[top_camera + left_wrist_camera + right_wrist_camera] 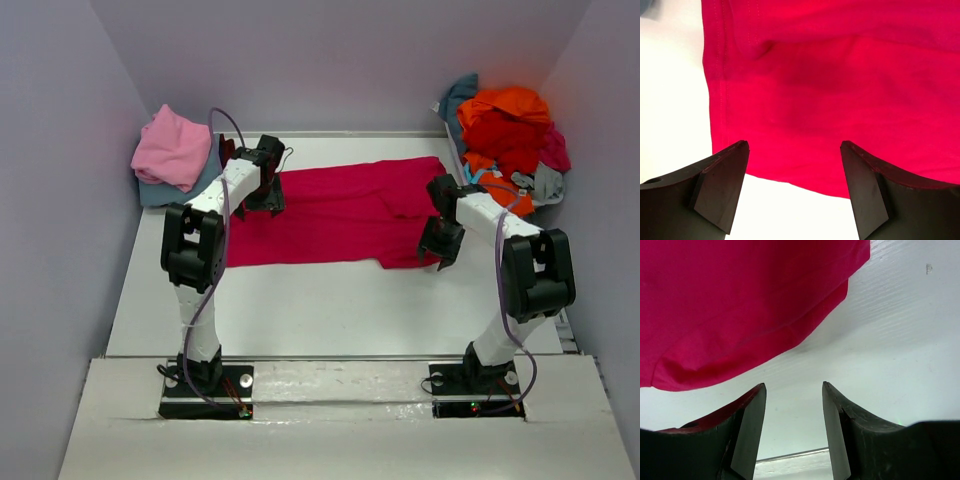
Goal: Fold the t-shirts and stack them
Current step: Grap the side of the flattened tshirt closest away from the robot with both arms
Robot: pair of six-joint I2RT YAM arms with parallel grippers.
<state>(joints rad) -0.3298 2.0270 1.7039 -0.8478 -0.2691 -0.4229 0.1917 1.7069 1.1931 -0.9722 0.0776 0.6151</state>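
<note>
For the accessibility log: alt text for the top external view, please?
A magenta-red t-shirt lies spread across the white table, the left hand over its left end and the right hand at its right edge. A pink tee sits on a blue tee far left; a heap of orange and red tees far right.

Soft matt cloth of the magenta-red t-shirt [340, 210], smooth white table [330, 300] faintly ribbed, slightly glossy, matt black jaws

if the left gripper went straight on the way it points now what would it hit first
Most likely the magenta-red t-shirt: the left gripper points down at it, jaws open, cloth near a stitched hem filling the gap between them. How far off it is, the wrist view does not show.
</note>
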